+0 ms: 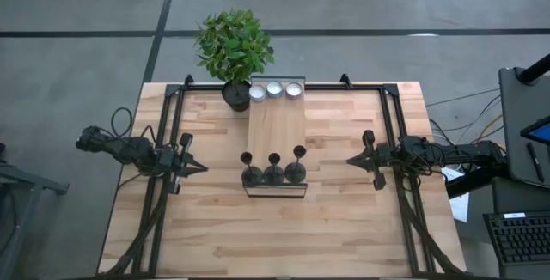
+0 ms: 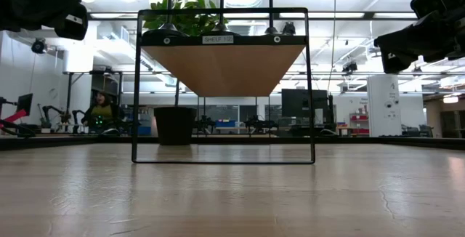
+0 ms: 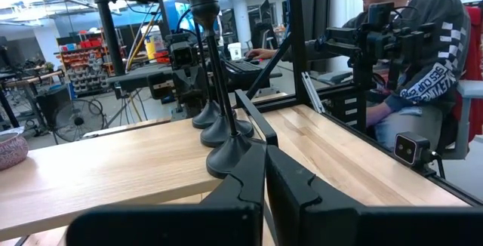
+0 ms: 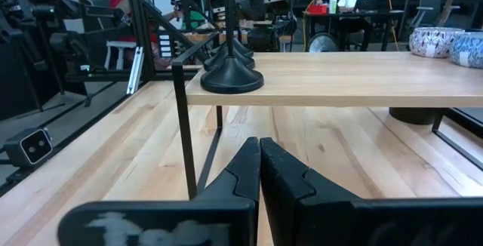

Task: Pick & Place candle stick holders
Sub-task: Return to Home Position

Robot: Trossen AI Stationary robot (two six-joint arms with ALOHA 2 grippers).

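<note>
Left gripper (image 1: 203, 167) hangs at 9 o'clock of the candle stick holders (image 1: 273, 174), well apart, fingers pressed together on nothing. Right gripper (image 1: 350, 160) is at 3 o'clock of them, also apart, fingers closed and empty. Both point inward at the shelf (image 1: 275, 130).

All three holders stand upright in a row on the shelf's 6 o'clock end, bases nearly touching. Nothing lies between either gripper and the holders except the shelf's thin black frame legs.

Mid shelf is bare wood. At its 12 o'clock end sits a row of three tealights (image 1: 274, 89). Just beside them at 11 o'clock is a dark pot (image 1: 235, 96) with a green plant (image 1: 234, 44), standing on the table left of the shelf.

The table (image 1: 344, 220) is light butcher-block wood, with black arm mount rails (image 1: 391, 134) along both sides.

Beyond is a grey concrete floor (image 1: 77, 74), with a keyboard (image 1: 520, 237) at 4 o'clock off the table. A person (image 3: 423, 57) is seated past the right arm. It is an open lab with benches and ceiling lights.
</note>
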